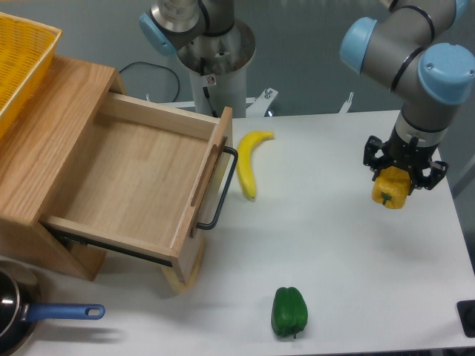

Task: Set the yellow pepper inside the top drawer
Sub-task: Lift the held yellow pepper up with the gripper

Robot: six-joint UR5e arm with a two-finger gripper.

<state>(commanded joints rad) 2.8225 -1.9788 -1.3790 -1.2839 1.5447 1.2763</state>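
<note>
At the right of the frame, your black two-finger gripper (393, 187) has its fingers closed around the glossy, blocky yellow bell pepper (391, 190), which hangs well clear of the white table. The wide, shallow light-wood top drawer (133, 178) stands pulled open at the left centre of the frame, its black bar handle (223, 189) facing the table, and its floor is bare.

The step in hand looks like the carry. Before you travel left, raise the pepper high enough to pass over the drawer's front panel and handle. Your path crosses the long curved yellow banana (251, 167) lying just right of the handle, so keep height there. The dark green bell pepper (289, 311) at bottom centre is well off your line. Lower over the middle of the drawer floor, and release only when the pepper is low, since it will likely roll.
</note>
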